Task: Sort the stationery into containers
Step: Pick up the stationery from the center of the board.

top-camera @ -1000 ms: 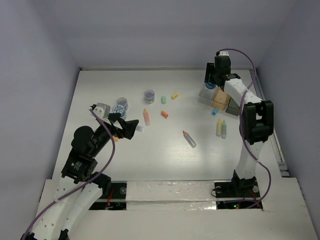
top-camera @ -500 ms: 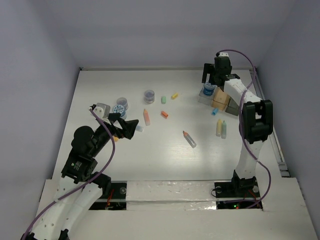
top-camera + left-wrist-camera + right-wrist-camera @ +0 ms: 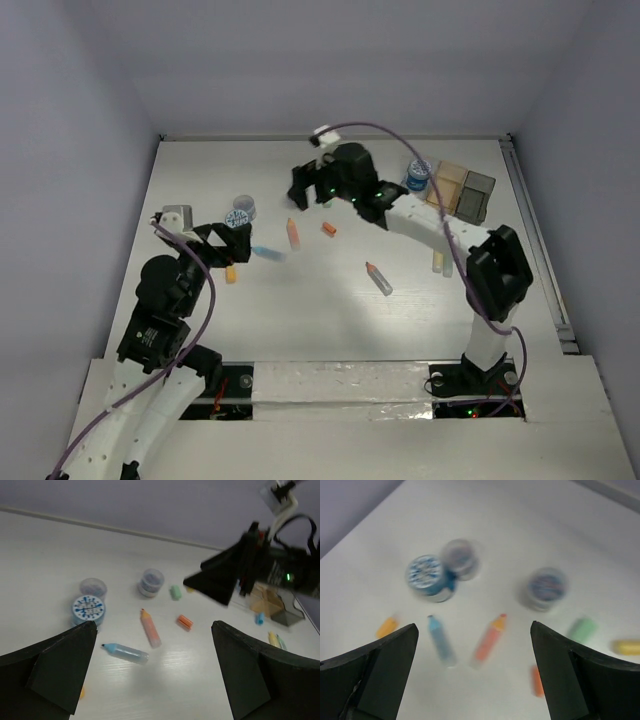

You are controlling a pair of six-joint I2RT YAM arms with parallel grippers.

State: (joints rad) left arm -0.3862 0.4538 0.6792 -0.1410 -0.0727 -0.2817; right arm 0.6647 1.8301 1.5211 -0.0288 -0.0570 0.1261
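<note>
My left gripper [image 3: 222, 244] [image 3: 155, 680] is open and empty, just left of a blue marker [image 3: 268, 253] [image 3: 125, 653] that lies on the table. My right gripper [image 3: 312, 186] [image 3: 475, 675] is open and empty, above the middle items. Below it lie an orange marker [image 3: 293, 233] [image 3: 490, 639], the blue marker [image 3: 440, 639] and blue-white rolls [image 3: 426, 576]. The amber box [image 3: 448, 185] and grey box [image 3: 478, 196] stand at the back right. A blue roll [image 3: 418, 177] stands at the amber box's left side.
An orange bit [image 3: 328, 229], a green bit [image 3: 175, 592] and a yellow bit [image 3: 626, 646] lie mid-table. A grey marker with an orange tip [image 3: 379, 278] lies nearer. A yellow marker [image 3: 437, 262] lies beside the right arm. A small orange piece [image 3: 231, 274] lies by my left gripper.
My right arm has swung from the boxes leftwards to over the middle items, leaving the blue roll by the amber box. My left gripper has drawn back left; the blue marker now lies on the table.
</note>
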